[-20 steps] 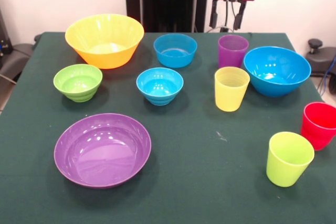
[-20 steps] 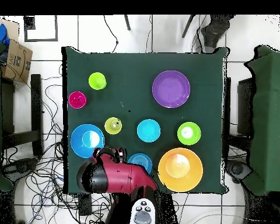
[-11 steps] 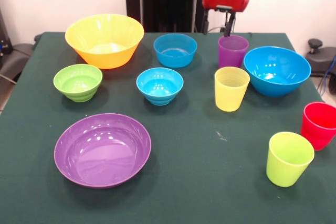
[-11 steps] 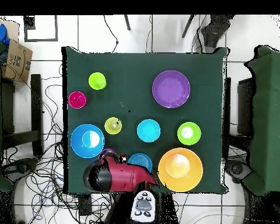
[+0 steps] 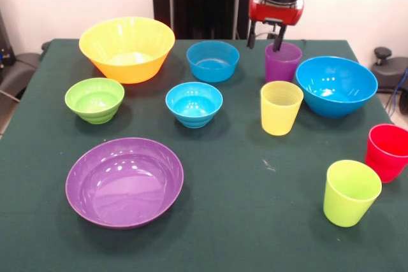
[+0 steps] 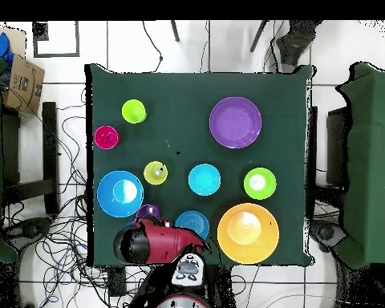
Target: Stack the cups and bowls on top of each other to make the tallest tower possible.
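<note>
Gripper (image 5: 263, 40) above purple cup (image 5: 282, 62), jaws apart, empty.
Worktop (image 5: 242, 176): 4 cups, 6 bowls, all separate; yellow cup (image 5: 280, 107) at purple cup's 6 o'clock.

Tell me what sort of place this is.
Most likely a robotics lab set up for manipulation trials. A red arm's gripper hangs over a green-covered table laid out with plastic cups and bowls, loose cables sprawl across the tiled floor, and a cardboard box sits to one side.

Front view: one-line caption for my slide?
Open gripper hangs beside the purple cup; nothing stacked yet.
</note>
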Controlling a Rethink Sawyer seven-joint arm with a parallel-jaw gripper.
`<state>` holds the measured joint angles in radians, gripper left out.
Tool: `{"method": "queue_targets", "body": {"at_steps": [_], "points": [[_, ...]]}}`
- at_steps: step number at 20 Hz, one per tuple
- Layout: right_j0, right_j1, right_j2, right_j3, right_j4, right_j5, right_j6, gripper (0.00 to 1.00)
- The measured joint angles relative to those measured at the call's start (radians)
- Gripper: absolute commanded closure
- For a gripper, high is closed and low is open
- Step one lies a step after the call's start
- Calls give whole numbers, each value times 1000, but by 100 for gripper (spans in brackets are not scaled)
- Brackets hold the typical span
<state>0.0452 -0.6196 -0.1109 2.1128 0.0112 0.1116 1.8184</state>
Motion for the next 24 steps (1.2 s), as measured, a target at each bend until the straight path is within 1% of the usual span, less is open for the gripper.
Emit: {"method": "queue_targets", "body": {"at_steps": [4, 8, 18, 24], "points": [[11, 44, 1, -15, 0, 0, 14, 0], [13, 67, 0, -29, 0, 0, 14, 0], [13, 116, 1, -67, 0, -1, 14, 0], [13, 132, 4, -73, 0, -9, 14, 0]]}}
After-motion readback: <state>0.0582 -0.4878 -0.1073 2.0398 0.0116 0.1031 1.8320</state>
